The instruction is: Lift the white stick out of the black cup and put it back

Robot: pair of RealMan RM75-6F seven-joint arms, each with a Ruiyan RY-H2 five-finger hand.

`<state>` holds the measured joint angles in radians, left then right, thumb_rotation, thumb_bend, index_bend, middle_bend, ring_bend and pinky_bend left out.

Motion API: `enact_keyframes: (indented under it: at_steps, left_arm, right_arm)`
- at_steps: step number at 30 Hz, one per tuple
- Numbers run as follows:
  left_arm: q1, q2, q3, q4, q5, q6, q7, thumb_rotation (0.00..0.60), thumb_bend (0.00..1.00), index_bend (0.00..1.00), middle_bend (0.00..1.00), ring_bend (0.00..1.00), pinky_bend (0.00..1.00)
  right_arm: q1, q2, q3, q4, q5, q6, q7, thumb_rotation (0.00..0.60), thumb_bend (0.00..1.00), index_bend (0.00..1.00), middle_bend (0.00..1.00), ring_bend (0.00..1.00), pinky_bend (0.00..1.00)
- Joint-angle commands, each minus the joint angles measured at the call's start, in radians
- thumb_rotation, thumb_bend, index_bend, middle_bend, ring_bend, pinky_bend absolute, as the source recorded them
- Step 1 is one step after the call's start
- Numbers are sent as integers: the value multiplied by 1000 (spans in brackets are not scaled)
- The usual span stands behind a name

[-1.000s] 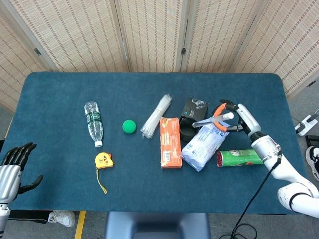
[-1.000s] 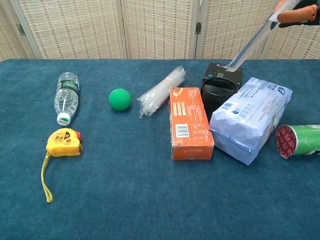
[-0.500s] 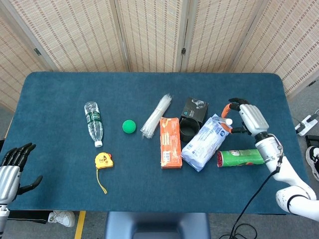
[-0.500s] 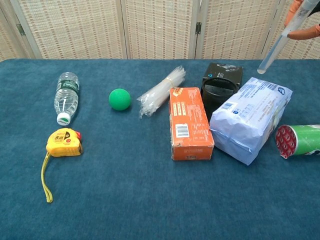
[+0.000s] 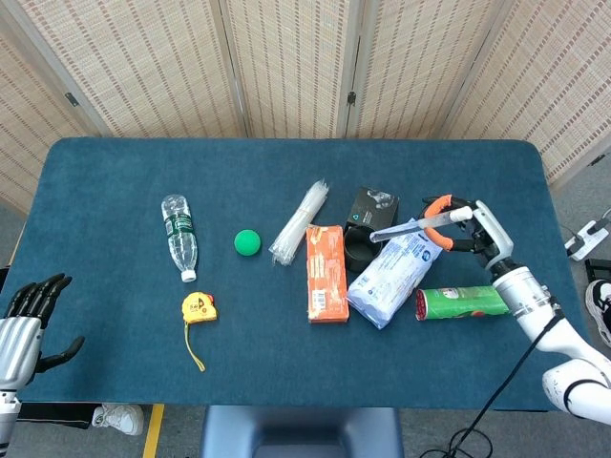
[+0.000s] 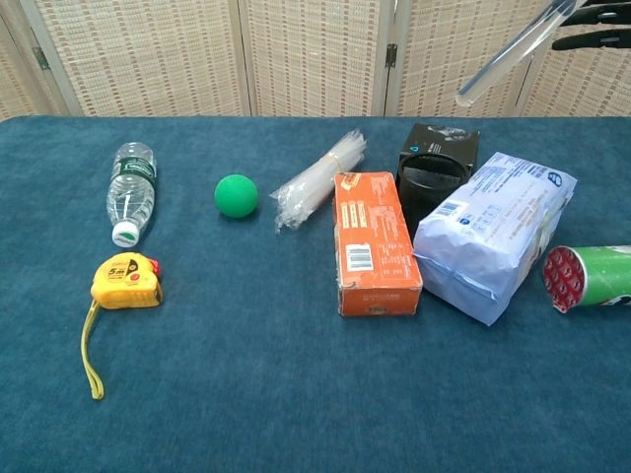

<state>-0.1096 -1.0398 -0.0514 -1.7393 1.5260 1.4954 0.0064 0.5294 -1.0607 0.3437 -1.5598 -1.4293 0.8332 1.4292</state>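
Note:
The white stick [image 5: 410, 226] [image 6: 508, 54] hangs in the air, tilted, pinched at its upper end by my right hand [image 5: 477, 229] [image 6: 596, 12]. Its lower end hovers above the black cup [image 5: 368, 218] [image 6: 432, 177], clear of the rim. The cup stands between an orange box and a white-blue bag. My left hand [image 5: 24, 315] rests off the table's front left corner, fingers apart, holding nothing.
An orange box [image 5: 326, 272] lies left of the cup, a white-blue bag [image 5: 391, 277] right of it, and a green can [image 5: 463, 302] right of the bag. Further left are a bundle of clear sticks [image 5: 301, 221], a green ball [image 5: 247, 242], a water bottle [image 5: 179, 234] and a yellow tape measure [image 5: 197, 307].
The stick's tip started above the cup, swung off to the right, then tipped back so its lower end is over the cup. The left hand stayed put.

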Motion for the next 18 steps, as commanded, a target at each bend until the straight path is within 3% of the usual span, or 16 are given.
enact_keyframes:
  at_steps: [1,7,9,13,18]
  left_arm:
    - [0,0,0,0,0,0,0,600,288,139,122,132,135]
    - [-2,-1,0,2,-2,-4,-1,600,287,139,122,131,136]
    - [-2,-1,0,2,-3,-5,-1,600,287,139,122,131,136]
    - [-3,-3,0,3,-1,-4,-4,600,289,140,122,132,136]
    - [-4,-2,0,3,0,-4,-2,600,288,139,122,132,136]
  right_arm:
    - [21,-19,-43,104,-75,10,-125,600,477,628,448,171,151]
    - [14,-98,-29,111,52,101,-550,600,477,628,450,171,151]
    - [12,-109,-23,92,86,112,-589,600,477,628,451,171,151]
    - [9,-87,-12,41,106,80,-465,600,477,628,451,171,151]
    - [3,-58,-13,24,47,54,-200,600,477,628,450,171,151]
